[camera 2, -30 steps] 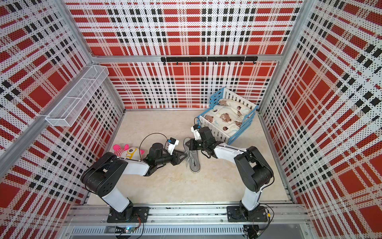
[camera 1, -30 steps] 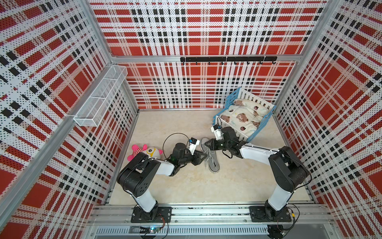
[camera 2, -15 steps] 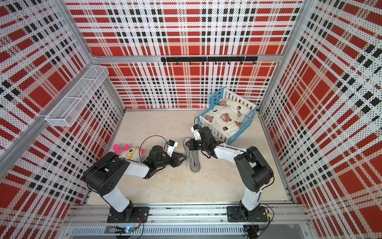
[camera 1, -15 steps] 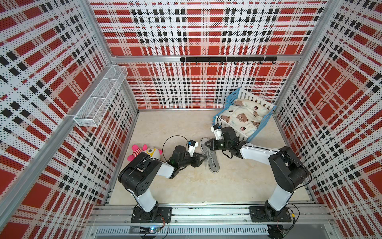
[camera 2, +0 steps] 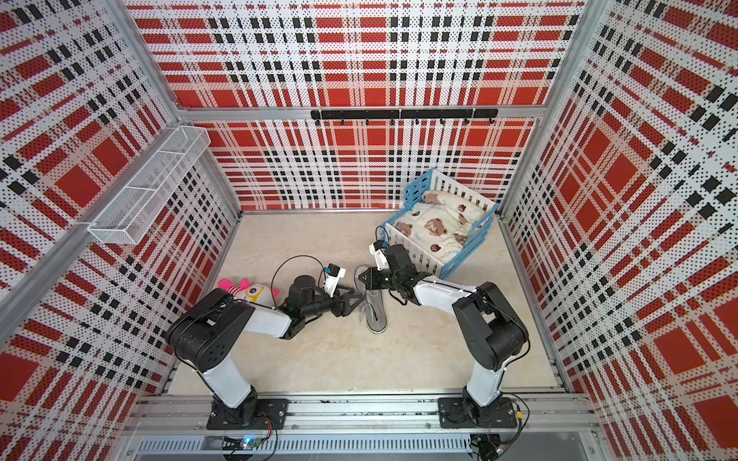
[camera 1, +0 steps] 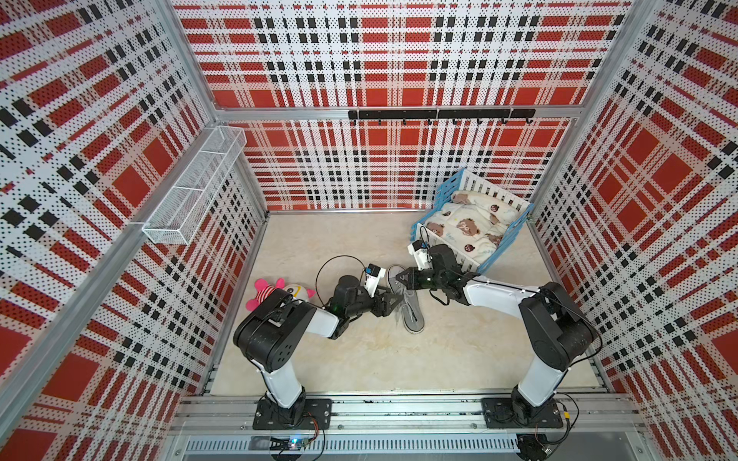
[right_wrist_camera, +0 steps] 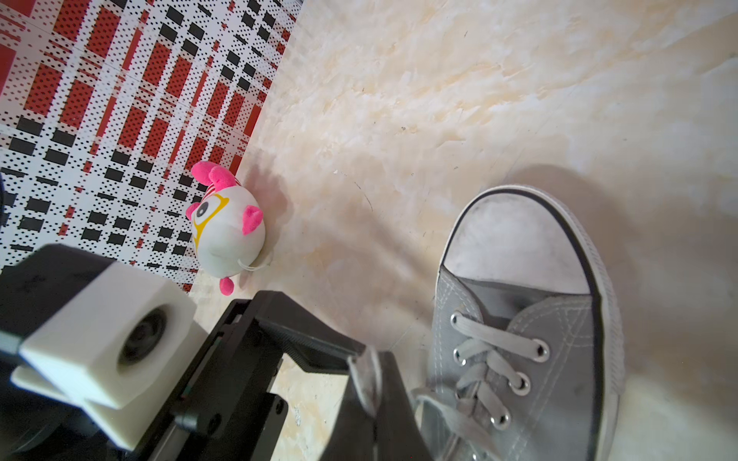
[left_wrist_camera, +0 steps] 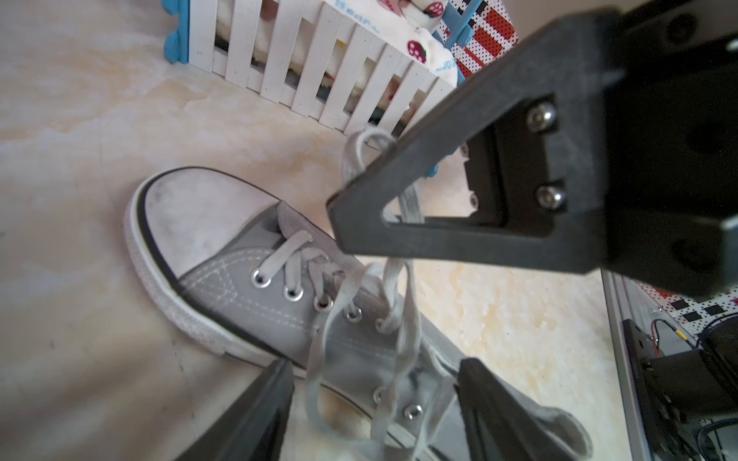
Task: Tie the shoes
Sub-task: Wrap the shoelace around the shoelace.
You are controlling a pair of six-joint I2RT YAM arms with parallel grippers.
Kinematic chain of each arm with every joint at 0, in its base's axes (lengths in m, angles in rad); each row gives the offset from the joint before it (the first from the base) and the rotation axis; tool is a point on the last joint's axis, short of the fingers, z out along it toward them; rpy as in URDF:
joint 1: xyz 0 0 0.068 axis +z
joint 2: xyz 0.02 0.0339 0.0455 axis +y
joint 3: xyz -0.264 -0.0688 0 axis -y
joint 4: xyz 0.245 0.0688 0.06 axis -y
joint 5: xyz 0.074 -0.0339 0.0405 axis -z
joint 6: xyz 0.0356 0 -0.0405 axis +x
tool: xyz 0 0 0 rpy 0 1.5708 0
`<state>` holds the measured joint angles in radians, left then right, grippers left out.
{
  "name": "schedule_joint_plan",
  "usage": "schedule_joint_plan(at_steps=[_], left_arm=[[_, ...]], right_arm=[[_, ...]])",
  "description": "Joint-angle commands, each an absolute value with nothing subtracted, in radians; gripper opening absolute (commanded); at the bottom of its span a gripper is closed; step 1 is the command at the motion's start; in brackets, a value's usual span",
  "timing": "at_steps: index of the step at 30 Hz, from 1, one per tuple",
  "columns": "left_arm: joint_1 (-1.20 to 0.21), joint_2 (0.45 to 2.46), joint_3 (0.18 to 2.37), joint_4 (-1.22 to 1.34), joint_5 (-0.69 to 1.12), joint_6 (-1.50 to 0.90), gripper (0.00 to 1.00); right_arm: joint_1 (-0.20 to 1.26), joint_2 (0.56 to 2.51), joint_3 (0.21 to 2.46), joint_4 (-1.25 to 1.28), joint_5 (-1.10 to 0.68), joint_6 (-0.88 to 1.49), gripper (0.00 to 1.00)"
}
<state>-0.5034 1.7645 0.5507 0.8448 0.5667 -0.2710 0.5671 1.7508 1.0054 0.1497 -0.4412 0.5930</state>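
The left gripper (camera 1: 394, 303) sits low with jaws spread wide, facing the right gripper (camera 1: 400, 278), pinched closed.

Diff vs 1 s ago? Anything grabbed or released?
The left gripper has opened wider at the sneaker. Its jaws now straddle the loose laces without pinching them, and its arm has barely shifted. Whether it held a lace before is too small to tell. Unchanged: the right gripper stays shut on the laces, and the sneaker, plush toy and doll crib have not moved.

Sneaker (left_wrist_camera: 239, 295) grey, white toe cap (left_wrist_camera: 191, 215), pale laces (left_wrist_camera: 284, 254) — walls (camera 1: 399, 60) red-black plaid
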Motion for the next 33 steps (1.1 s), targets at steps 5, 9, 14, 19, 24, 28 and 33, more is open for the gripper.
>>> schedule_joint_plan(at_steps=[5,9,14,19,24,28,33], left_arm=[[-0.509,1.827,0.597,0.868,0.613,-0.193,0.72],[-0.525,1.849,0.607,0.867,0.612,-0.18,0.72],[-0.534,1.862,0.621,0.867,0.634,-0.187,0.68],[-0.536,1.847,0.629,0.868,0.671,-0.196,0.56],[-0.532,1.827,0.631,0.867,0.702,-0.205,0.46],[-0.529,1.824,0.638,0.867,0.713,-0.218,0.38],[-0.531,1.827,0.646,0.867,0.693,-0.242,0.29]], right_arm=[[0.561,1.724,1.022,0.128,-0.44,0.575,0.0],[0.561,1.726,1.027,0.129,-0.443,0.576,0.0],[0.562,1.729,1.028,0.129,-0.448,0.58,0.0],[0.561,1.732,1.026,0.133,-0.451,0.583,0.0],[0.562,1.73,1.028,0.137,-0.456,0.585,0.0],[0.562,1.731,1.029,0.136,-0.457,0.586,0.0],[0.562,1.732,1.032,0.136,-0.46,0.586,0.0]])
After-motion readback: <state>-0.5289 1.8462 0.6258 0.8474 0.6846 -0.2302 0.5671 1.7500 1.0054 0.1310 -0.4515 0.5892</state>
